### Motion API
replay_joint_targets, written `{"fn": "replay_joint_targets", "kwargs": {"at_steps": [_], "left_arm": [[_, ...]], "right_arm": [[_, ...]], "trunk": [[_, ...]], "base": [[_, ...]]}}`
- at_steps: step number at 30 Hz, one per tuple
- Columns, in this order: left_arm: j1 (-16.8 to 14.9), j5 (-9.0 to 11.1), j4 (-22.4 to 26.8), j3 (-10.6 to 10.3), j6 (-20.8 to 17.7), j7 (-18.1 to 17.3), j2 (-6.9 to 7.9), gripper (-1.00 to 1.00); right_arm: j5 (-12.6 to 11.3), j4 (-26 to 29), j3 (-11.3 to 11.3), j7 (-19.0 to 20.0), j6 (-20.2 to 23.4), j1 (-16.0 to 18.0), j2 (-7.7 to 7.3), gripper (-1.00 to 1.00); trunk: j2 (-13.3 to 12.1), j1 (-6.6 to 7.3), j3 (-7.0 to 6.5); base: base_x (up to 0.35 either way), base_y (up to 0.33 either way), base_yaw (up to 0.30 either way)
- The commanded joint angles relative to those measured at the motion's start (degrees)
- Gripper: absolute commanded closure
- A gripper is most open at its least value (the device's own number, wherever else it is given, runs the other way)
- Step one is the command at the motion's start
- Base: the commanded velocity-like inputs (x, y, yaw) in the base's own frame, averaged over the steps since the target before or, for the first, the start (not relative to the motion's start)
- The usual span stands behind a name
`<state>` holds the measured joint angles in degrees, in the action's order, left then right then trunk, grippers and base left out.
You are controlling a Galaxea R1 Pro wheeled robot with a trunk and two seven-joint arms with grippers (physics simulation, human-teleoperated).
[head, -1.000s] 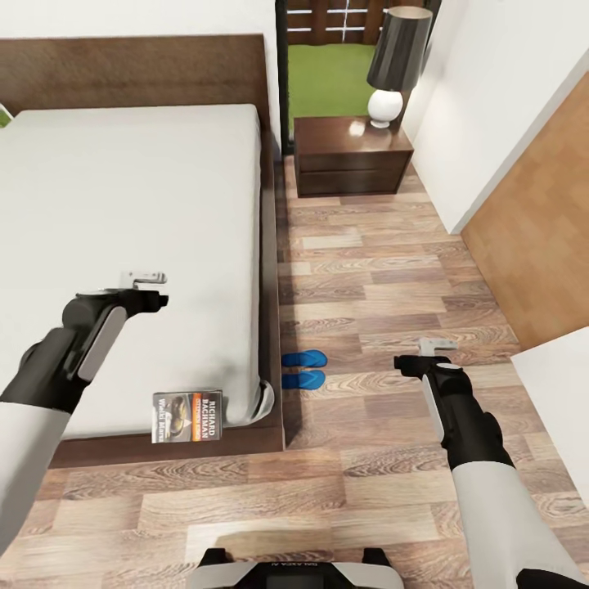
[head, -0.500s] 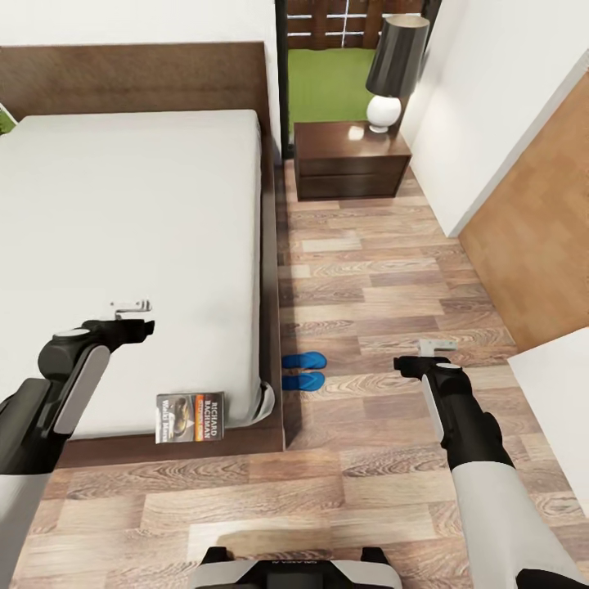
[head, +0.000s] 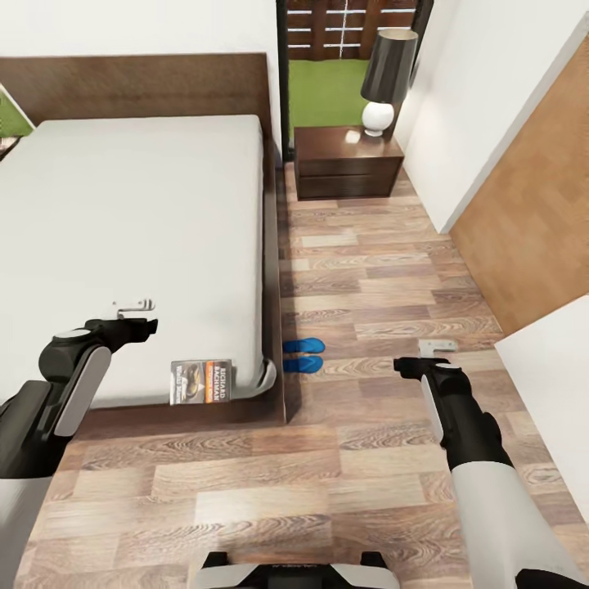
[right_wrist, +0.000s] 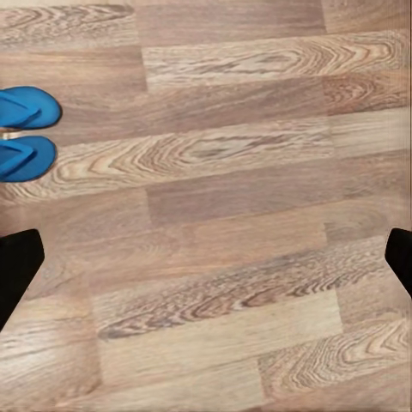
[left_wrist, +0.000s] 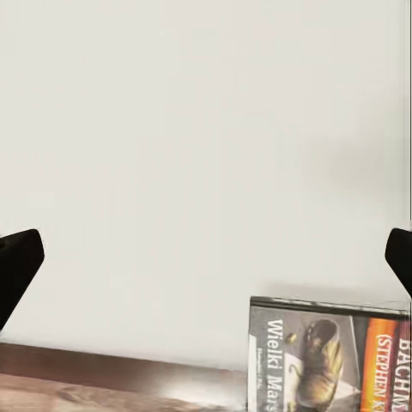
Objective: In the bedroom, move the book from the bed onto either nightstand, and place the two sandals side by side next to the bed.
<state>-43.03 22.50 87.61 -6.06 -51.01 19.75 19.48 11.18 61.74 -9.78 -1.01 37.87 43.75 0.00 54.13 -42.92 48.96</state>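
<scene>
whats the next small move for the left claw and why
Probably lower the left claw toward the small dark paperback with the orange band. That book lies flat near the foot corner of the light-grey mattress, ungrasped, and the claw hovers open over bare mattress beside it. The two bright-blue sandals already lie side by side next to the bed.

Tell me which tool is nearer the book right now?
Left. The left tool hovers over the mattress just beyond the book; the right tool is over the floor, past the sandals.

White upper arms, black forearms, black claws
</scene>
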Motion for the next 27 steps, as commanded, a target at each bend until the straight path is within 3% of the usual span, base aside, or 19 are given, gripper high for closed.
{"fn": "replay_joint_targets", "kwargs": {"at_steps": [1, 17, 27], "left_arm": [[-0.04, 0.61, 0.08, -0.13, -0.14, 0.59, 0.05, -1.0], [0.58, 1.05, 0.19, -0.17, -0.01, 0.47, -0.54, -1.0], [5.25, 1.26, 0.07, -0.16, 0.57, 0.49, -2.73, -1.0]], "right_arm": [[0.16, 0.06, 0.02, -0.04, 0.29, 0.02, 0.0, -1.0], [0.16, -0.03, 0.1, -0.05, 0.28, 0.02, 0.0, -1.0], [0.1, -0.14, 2.3, 0.2, 1.19, 0.02, 0.0, -1.0]], "trunk": [[-0.38, 0.25, -0.24], [-6.79, 3.77, -4.58], [-10.8, 5.96, -7.28]], "base": [[-0.341, 0.0, 0.0], [-0.342, 0.0, 0.0], [-0.343, 0.0, 0.061]]}}
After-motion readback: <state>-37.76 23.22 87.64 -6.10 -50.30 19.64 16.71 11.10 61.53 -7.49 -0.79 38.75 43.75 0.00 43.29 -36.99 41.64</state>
